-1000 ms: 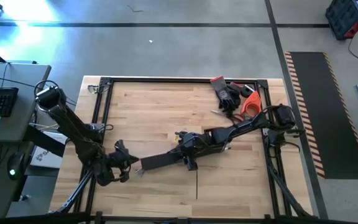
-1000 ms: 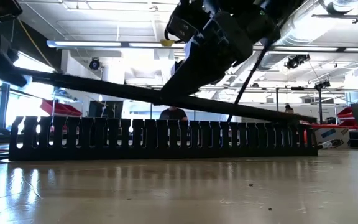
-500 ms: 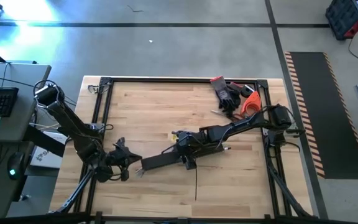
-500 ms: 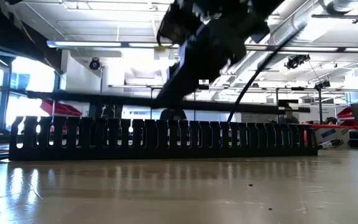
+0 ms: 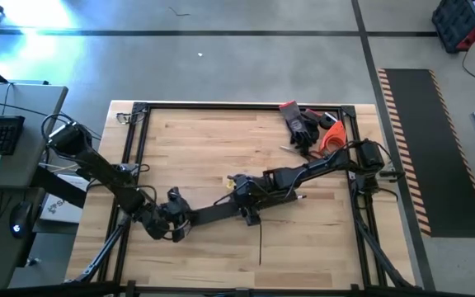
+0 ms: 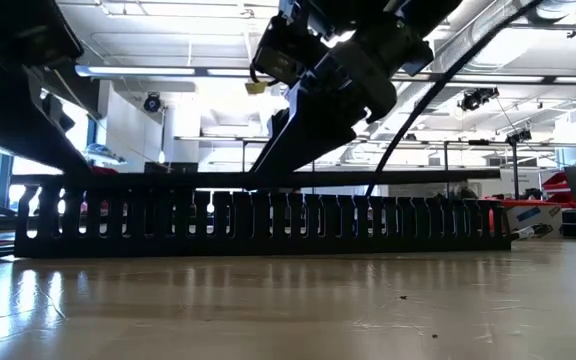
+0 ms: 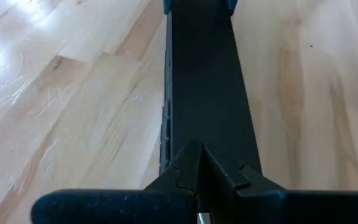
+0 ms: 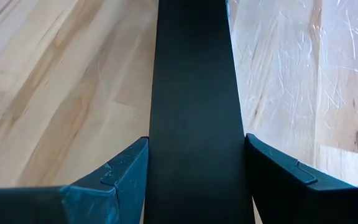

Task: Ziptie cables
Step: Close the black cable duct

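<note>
The cables are hard to find: the one likely sign of them is a thin dark strand (image 5: 261, 244) lying on the tabletop (image 5: 196, 157), running from under the right arm toward the near edge. I cannot make out any pale wires, and none is in either gripper

The work in hand is on the flat black strip (image 5: 218, 213), which lies level along the top of the slotted duct (image 6: 258, 222) about midway between the left and right edges. The right gripper (image 5: 241, 205) straddles the strip near its middle, fingers (image 8: 114, 177) clenched against its two long edges. The left gripper (image 5: 180, 221) sits at the strip's end nearer the left edge, and its fingers (image 7: 185, 168) look pinched together on that end

To do this step well, I judge that both arms should lower evenly, so the strip stays parallel to the duct's comb teeth and does not tilt at one end. The strip should be centred over the channel before any downward pressure, since a skewed start would likely ride over the teeth. The grippers should release only once the strip rests flat, one end at a time. The dark strand lies close by, so it is best kept out from under the duct

The gloves (image 5: 302, 124) by the far right corner are well apart and no hindrance
</note>
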You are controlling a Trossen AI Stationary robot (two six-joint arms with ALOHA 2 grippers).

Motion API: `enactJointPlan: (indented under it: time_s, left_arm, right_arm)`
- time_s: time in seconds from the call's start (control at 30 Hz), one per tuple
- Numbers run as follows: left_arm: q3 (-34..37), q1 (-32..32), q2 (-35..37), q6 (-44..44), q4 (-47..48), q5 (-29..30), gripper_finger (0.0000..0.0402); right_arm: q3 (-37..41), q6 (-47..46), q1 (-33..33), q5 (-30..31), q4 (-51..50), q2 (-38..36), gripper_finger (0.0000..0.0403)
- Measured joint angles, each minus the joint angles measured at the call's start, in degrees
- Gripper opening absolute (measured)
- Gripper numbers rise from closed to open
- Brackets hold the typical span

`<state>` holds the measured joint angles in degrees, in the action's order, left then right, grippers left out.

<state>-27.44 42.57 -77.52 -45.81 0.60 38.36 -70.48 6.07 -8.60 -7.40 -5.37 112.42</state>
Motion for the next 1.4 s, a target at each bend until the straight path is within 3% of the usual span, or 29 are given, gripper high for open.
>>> enactJointPlan:
  time_s: [0.4,0.67,0.9,1.4]
  left_arm:
    - [0.74,-2.55,1.37,4.55,-3.53,-1.49,0.0]
    - [0.74,-4.22,5.6,9.8,-4.85,-5.6,0.0]
    - [0.74,-6.74,3.32,10.08,-4.81,-9.35,0.0]
    - [0.72,-7.35,0.55,9.01,-5.29,-9.2,0.0]
  right_arm:
    - [0.04,-1.25,0.06,0.26,0.66,-0.24,0.0209]
    - [0.04,-3.59,1.05,-0.26,0.48,-0.68,0.0209]
    - [0.04,-3.24,1.04,-2.3,0.4,-0.42,0.0209]
    - [0.04,-3.52,1.11,-2.28,0.68,1.07,0.0209]
